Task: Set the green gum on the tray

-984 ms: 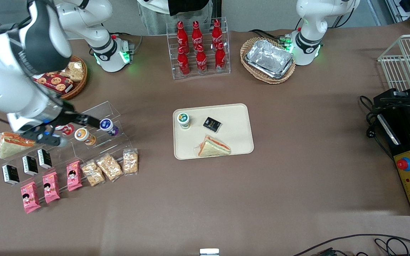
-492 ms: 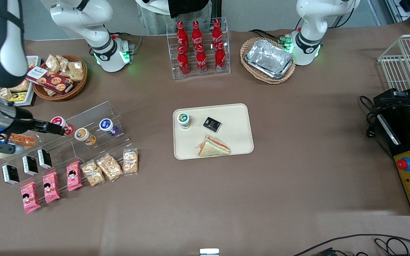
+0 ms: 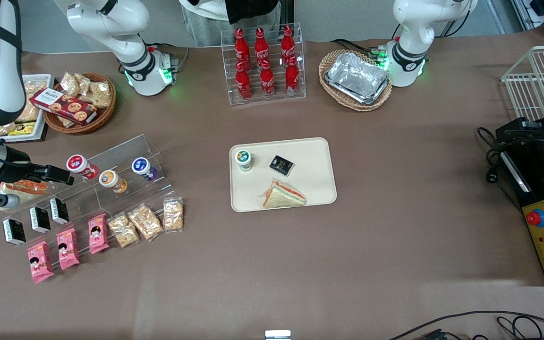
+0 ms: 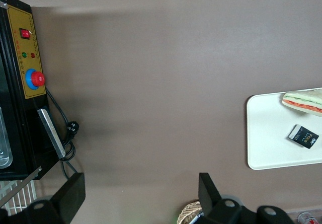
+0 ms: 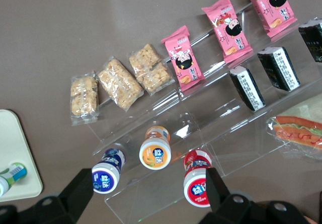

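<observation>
The green gum (image 3: 243, 159) stands upright on the cream tray (image 3: 314, 156), in the tray's corner nearest the working arm's end. It also shows in the right wrist view as the green gum (image 5: 13, 174) at the rim of the tray (image 5: 14, 143). My gripper (image 3: 26, 186) hangs open and empty well away from the tray, over the clear display rack (image 3: 125, 156) toward the working arm's end of the table. In its wrist view the gripper (image 5: 150, 196) is above the rack's canisters with nothing between its fingers (image 5: 83, 190).
Also on the tray lie a wrapped sandwich (image 3: 283, 194) and a small black packet (image 3: 281, 164). The rack holds red-lidded (image 3: 79, 165), orange (image 3: 110, 180) and purple-lidded (image 3: 142, 167) canisters, with snack packets nearer the camera. Cola bottles (image 3: 262, 61) and foil trays (image 3: 357, 78) stand farther from it.
My arm has drawn farther away from the tray toward the working arm's end of the table, uncovering the red-lidded canister. The green gum and tray have not moved.
</observation>
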Tool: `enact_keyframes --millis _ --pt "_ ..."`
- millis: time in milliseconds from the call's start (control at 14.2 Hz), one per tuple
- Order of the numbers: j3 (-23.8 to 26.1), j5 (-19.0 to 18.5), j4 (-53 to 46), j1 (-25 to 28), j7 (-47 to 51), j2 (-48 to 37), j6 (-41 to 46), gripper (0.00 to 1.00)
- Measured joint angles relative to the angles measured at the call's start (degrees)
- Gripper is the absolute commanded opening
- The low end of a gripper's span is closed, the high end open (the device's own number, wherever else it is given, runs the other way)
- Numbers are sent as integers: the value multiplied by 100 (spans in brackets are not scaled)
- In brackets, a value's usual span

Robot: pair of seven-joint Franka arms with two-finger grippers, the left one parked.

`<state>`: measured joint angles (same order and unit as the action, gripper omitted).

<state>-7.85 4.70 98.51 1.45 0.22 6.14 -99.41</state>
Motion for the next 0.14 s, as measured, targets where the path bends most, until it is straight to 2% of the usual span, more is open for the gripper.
enact_keyframes --millis 141 --pt "6 0 0 0 -184 -2 11 99"
